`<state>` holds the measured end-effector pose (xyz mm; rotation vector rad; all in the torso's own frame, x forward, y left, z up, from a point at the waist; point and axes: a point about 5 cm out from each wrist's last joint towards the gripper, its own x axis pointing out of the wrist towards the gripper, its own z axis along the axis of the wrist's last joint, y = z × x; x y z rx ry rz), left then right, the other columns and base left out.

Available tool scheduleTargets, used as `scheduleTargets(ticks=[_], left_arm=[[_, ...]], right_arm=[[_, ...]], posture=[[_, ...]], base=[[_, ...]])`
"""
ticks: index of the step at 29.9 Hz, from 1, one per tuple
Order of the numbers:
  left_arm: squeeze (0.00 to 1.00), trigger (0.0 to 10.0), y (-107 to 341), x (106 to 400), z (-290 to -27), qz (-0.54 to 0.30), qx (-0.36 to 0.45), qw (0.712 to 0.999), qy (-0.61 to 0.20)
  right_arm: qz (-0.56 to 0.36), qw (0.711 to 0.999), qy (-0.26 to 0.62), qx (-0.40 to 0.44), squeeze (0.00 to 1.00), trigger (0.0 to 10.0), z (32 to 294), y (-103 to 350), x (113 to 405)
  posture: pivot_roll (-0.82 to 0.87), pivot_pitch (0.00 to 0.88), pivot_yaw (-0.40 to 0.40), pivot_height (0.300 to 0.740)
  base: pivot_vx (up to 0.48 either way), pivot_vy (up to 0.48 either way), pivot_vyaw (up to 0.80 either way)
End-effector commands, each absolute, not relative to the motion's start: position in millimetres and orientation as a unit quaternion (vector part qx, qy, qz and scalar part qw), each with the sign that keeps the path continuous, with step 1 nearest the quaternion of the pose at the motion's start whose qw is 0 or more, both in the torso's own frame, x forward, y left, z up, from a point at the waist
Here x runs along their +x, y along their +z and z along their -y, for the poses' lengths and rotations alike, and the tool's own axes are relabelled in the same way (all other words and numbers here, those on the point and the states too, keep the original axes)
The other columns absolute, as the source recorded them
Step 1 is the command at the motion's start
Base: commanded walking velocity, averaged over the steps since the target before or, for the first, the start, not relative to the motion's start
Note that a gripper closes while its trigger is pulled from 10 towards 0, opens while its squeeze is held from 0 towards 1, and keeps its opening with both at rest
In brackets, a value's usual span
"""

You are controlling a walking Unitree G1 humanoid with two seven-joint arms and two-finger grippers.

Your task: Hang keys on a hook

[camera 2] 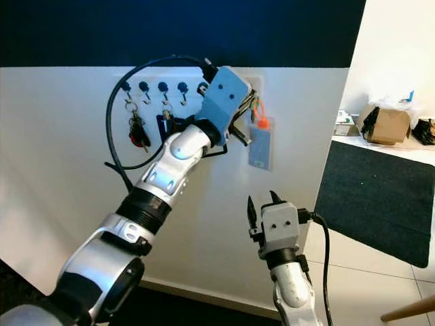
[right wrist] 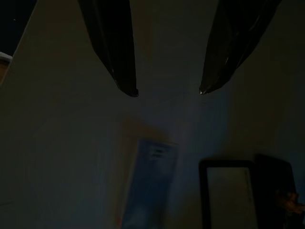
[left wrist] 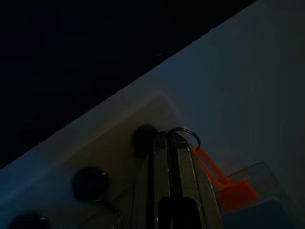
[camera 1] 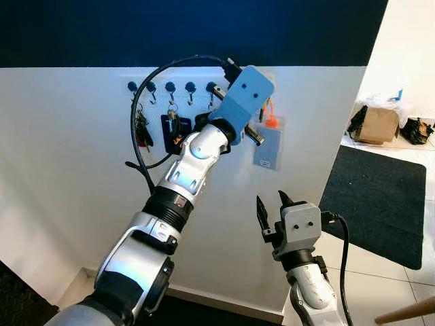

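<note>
Pinching a thin metal key ring [left wrist: 187, 134] between closed black fingers [left wrist: 164, 162], the left gripper [left wrist: 167, 138] sits at the centre of the left wrist view, pressed up near the hook rack. The ring is a slim wire loop curving out past the fingertips; an orange cord [left wrist: 212, 169] runs from it to a clear plastic sleeve with a blue card [camera 1: 267, 146] inside. In the left eye view that card hangs flat against the wall, just right of frame centre, with the orange tag [camera 1: 270, 121] at its top edge.

Round black hook knobs [camera 1: 170, 87] line a pale rectangular rack [camera 2: 163, 76] in the upper middle of the head views. Two bunches of keys [camera 1: 142, 130] already dangle from the first and third hooks from the left, dark and jumbled, one with a red fob. The left arm [camera 1: 187, 170], smooth silver shells with black ribbed joints and a blue boxy wrist housing [camera 1: 243, 98], reaches diagonally from the lower left up to the rack, a black cable [camera 1: 139, 109] looping beside it.

Lower right of centre, the right gripper [camera 1: 270, 207] points upward, its two tapered black fingers [right wrist: 119, 57] spread apart and holding nothing, close to the white wall [camera 1: 61, 170]. A dark navy band [camera 1: 102, 30] tops that wall. At the right edge lie a dark mat [camera 1: 380, 197] on pale tiles and a cardboard box [camera 1: 377, 124].
</note>
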<state>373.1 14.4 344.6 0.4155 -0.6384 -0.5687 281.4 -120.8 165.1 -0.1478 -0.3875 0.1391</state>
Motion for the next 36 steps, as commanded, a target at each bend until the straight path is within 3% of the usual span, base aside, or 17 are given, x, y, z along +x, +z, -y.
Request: scheduleTargets(ticks=[1, 21, 36], left_arm=[[0.0, 10.0, 339, 378, -31, 0.294, 0.191, 0.902, -0.251], [0.0, 10.0, 332, 379, -41, 0.287, 0.184, 0.911, -0.233], [0.0, 10.0, 335, 352, -22, 0.359, 0.192, 0.872, -0.271]], right_arm=[[0.188, 0.977, 0.07, -0.074, 0.0, 10.0, 120, 164, 280], [0.187, 0.976, 0.077, -0.075, 0.0, 10.0, 119, 165, 281], [0.187, 0.976, 0.081, -0.075, 0.0, 10.0, 118, 165, 284]], posture=[[-0.01, 0.137, 0.106, 0.74], [0.0, 0.14, 0.098, 0.74], [0.0, 0.138, 0.091, 0.74]], base=[[0.0, 0.0, 0.0], [0.0, 0.0, 0.0], [0.0, 0.0, 0.0]])
